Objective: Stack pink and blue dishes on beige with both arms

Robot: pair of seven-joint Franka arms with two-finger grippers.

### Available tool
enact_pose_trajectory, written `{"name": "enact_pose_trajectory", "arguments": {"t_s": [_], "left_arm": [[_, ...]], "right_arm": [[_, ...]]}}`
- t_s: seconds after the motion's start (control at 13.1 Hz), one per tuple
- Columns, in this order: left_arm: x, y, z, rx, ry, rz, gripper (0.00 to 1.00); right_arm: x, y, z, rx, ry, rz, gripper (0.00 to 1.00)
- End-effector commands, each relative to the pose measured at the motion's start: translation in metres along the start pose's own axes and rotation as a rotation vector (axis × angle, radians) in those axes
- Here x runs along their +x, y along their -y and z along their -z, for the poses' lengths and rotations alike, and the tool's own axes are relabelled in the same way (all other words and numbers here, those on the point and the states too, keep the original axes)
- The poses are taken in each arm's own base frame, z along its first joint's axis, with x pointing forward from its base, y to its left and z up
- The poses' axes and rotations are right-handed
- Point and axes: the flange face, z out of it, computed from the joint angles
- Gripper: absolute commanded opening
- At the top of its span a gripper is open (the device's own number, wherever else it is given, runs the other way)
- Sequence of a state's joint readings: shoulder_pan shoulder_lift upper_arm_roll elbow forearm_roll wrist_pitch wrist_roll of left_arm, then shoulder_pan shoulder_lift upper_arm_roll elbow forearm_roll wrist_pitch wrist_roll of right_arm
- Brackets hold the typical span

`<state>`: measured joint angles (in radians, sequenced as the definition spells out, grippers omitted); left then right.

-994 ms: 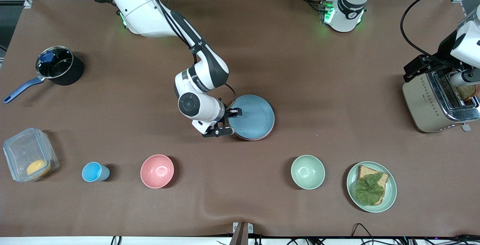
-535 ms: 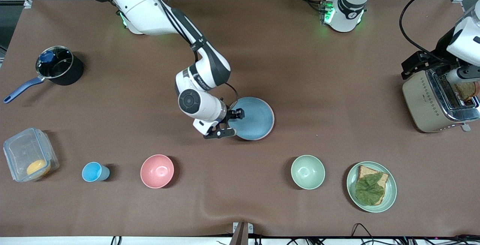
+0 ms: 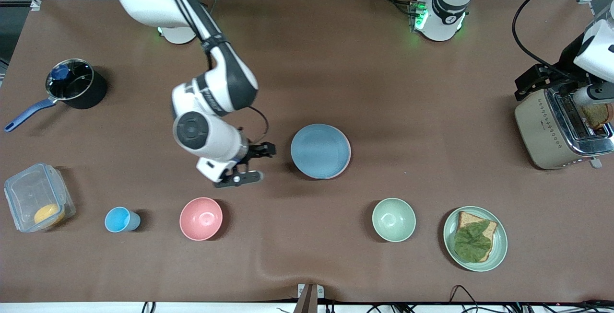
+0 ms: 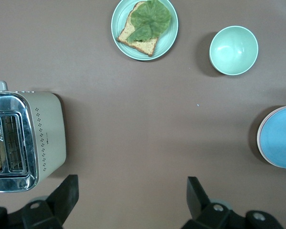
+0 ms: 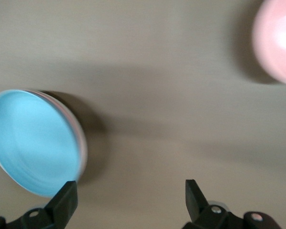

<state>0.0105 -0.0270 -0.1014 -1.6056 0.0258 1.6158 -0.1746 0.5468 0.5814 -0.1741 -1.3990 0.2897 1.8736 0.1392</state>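
The light blue plate point(image 3: 320, 151) lies flat on top of the pale pink plate, whose thin rim point(image 3: 348, 159) peeks out at the edge. No beige plate shows; whatever is under the stack is hidden. My right gripper point(image 3: 258, 163) hangs open and empty over bare table beside the stack, toward the right arm's end. In the right wrist view the blue plate point(image 5: 33, 143) lies apart from the right gripper point(image 5: 131, 183). My left gripper point(image 4: 132, 180) waits open and empty, high up next to the toaster point(image 4: 26, 138).
A pink bowl point(image 3: 201, 218), a small blue cup point(image 3: 120, 219) and a clear box point(image 3: 37, 197) stand nearer the camera at the right arm's end. A green bowl point(image 3: 394, 219) and a green plate with bread point(image 3: 475, 238) sit toward the left arm's end. A pot point(image 3: 76, 84) is at the right arm's end.
My right gripper has let go of the blue plate's rim and drawn away toward the right arm's end. The blue plate rests on the pink one. The left arm has barely moved.
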Motion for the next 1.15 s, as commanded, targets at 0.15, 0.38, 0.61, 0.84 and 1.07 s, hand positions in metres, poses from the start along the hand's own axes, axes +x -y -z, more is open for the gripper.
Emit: {"name": "enact_pose_trajectory", "arguments": {"t_s": [0.15, 0.38, 0.61, 0.84, 1.07], "left_arm": [[0.000, -0.003, 0.005, -0.024, 0.010, -0.026, 1.00], [0.000, 0.002, 0.006, -0.023, 0.009, -0.017, 1.00], [0.000, 0.002, 0.007, -0.018, 0.005, -0.018, 1.00], [-0.002, 0.006, 0.010, -0.010, 0.008, -0.015, 1.00], [-0.002, 0.005, 0.019, -0.011, -0.001, -0.015, 1.00]], "right_arm": [[-0.024, -0.151, 0.103, -0.053, 0.016, 0.066, 1.00], [-0.066, -0.214, 0.180, -0.056, -0.005, -0.024, 1.00], [-0.118, -0.240, 0.240, -0.087, -0.038, -0.063, 1.00], [-0.167, -0.235, 0.285, -0.136, -0.064, -0.130, 1.00], [-0.183, -0.231, 0.288, -0.148, -0.084, -0.189, 1.00]]}}
